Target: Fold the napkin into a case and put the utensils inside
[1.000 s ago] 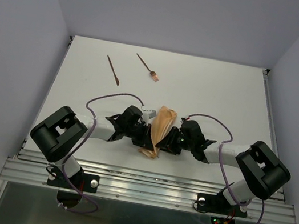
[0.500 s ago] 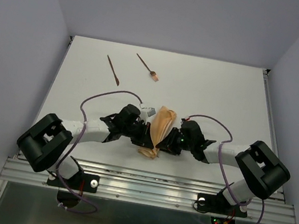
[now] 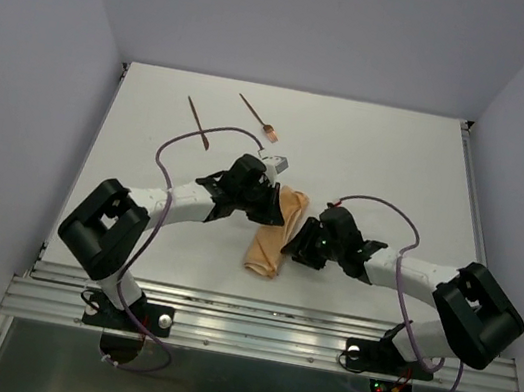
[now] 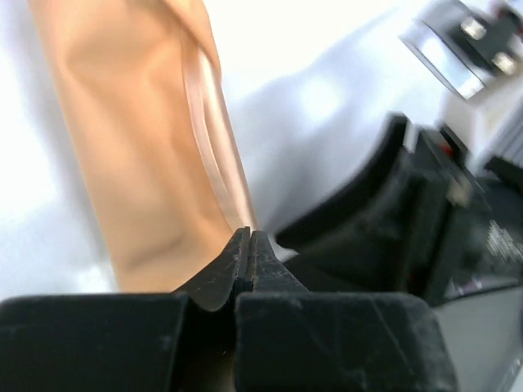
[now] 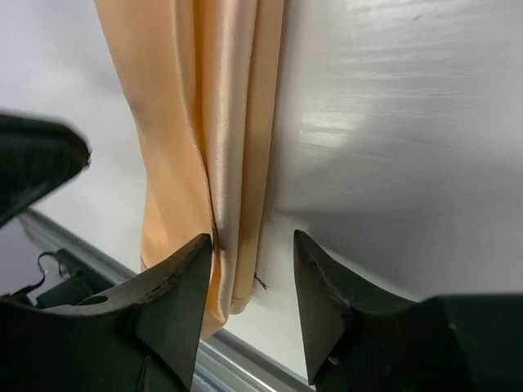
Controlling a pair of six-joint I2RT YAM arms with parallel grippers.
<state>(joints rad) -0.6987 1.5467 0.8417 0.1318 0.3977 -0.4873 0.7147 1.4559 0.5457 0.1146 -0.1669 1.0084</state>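
The napkin (image 3: 270, 240), folded into a narrow oblong, is lying flat on the table (image 3: 399, 169) between the arms, while the forked utensil (image 3: 260, 120) and the plain utensil (image 3: 198, 122) are lying well apart from it, far left. The left gripper (image 4: 248, 241) is sitting at the napkin's far end with its fingers pressed together. The right gripper (image 5: 249, 241) is holding its fingers spread at the napkin's near edge.

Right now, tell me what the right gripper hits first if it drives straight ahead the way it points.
Most likely the napkin: its folded long edge lies just ahead, between the fingers of the open right gripper. The table sits right beneath, so depth is uncertain.
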